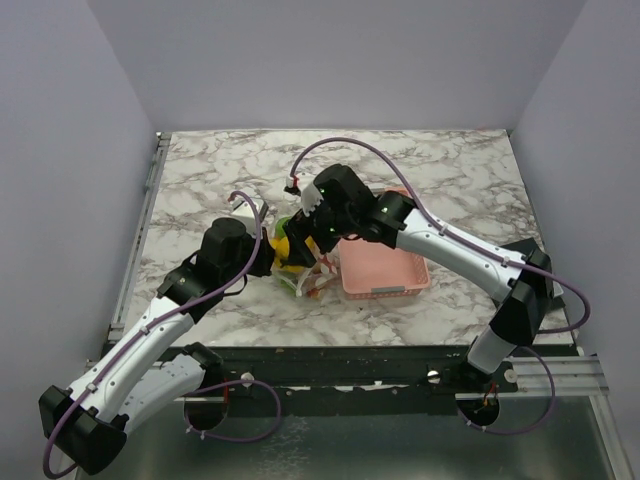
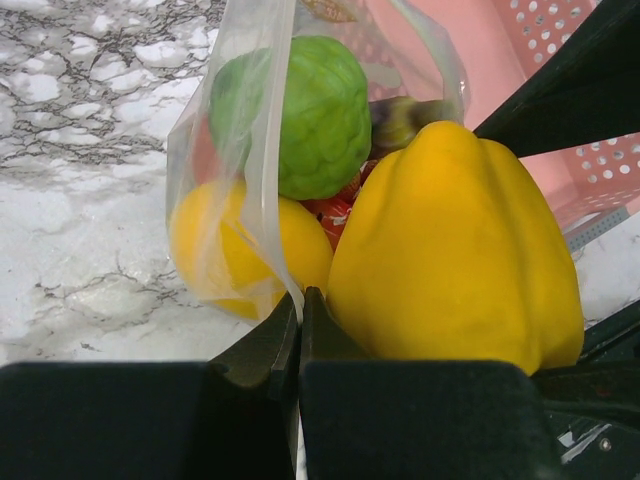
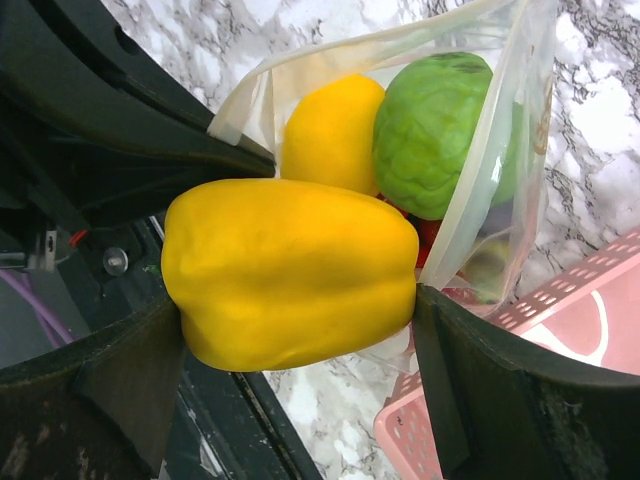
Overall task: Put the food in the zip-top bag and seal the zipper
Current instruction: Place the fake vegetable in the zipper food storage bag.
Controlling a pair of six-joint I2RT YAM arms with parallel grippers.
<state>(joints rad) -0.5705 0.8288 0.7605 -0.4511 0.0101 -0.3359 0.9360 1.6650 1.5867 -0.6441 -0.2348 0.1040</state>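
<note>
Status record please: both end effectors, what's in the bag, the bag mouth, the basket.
left end effector: shut, pinching the zip-top bag by its edge
right end effector: shut on the yellow pepper, held at the bag mouth
inside bag: green fruit, lemon, red piece
bag mouth: open, not sealed
pink basket: on the table beside the bag, under the right arm

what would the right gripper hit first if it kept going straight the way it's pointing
Likely the yellow lemon and the green fruit already inside the zip-top bag. The yellow pepper held in the right gripper sits at the bag's mouth, close in front of them. Depth is hard to judge.
</note>
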